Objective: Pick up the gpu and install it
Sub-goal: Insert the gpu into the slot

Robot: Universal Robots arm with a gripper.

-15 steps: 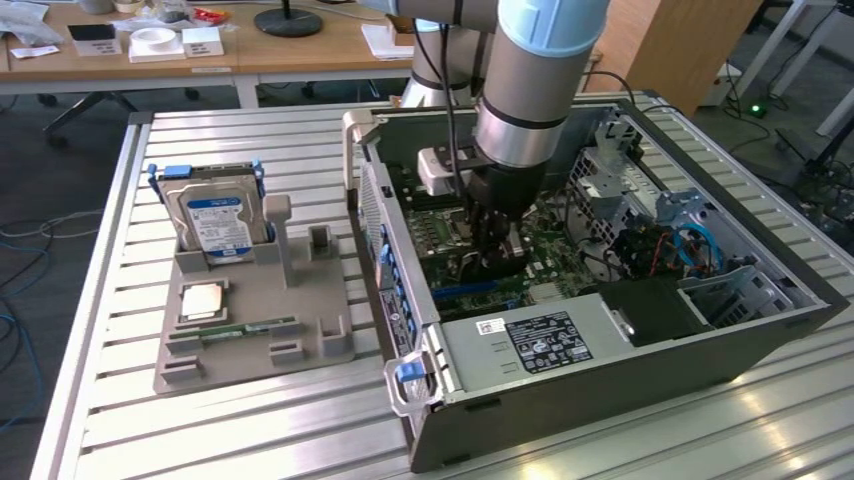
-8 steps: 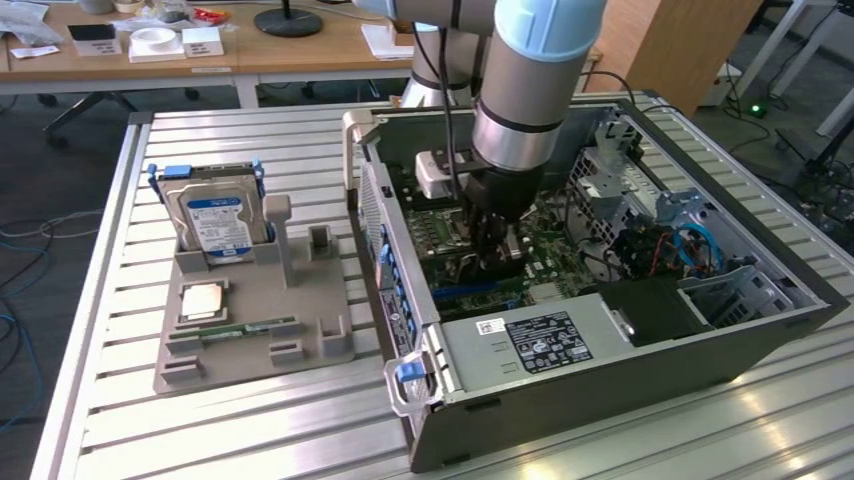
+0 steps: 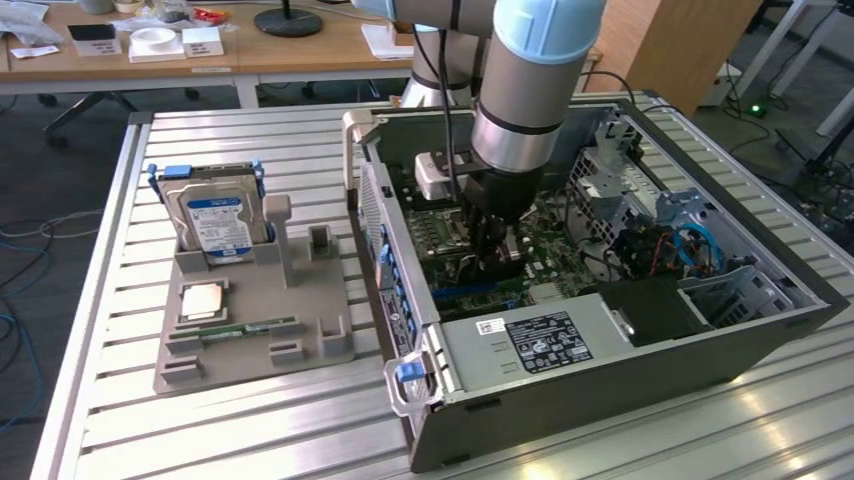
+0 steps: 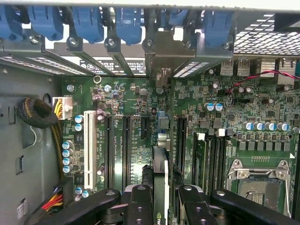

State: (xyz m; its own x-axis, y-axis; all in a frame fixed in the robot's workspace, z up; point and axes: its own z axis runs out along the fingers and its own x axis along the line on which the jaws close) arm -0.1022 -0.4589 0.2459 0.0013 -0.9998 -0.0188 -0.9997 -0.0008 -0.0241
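Note:
My gripper reaches down inside the open computer case, just above the green motherboard. In the wrist view the gripper is shut on the gpu, a thin dark card seen edge-on between the two black fingers. The card stands upright over the motherboard, lined up with a blue-ended slot between two long black slots. Its far end points at the metal bracket opening in the case's rear wall. I cannot tell whether the card's edge sits in the slot.
A grey holder on the slatted table carries a silver hard drive, a processor chip and a green memory stick. Inside the case are a power supply, a cable bundle, an empty processor socket and blue slot clips.

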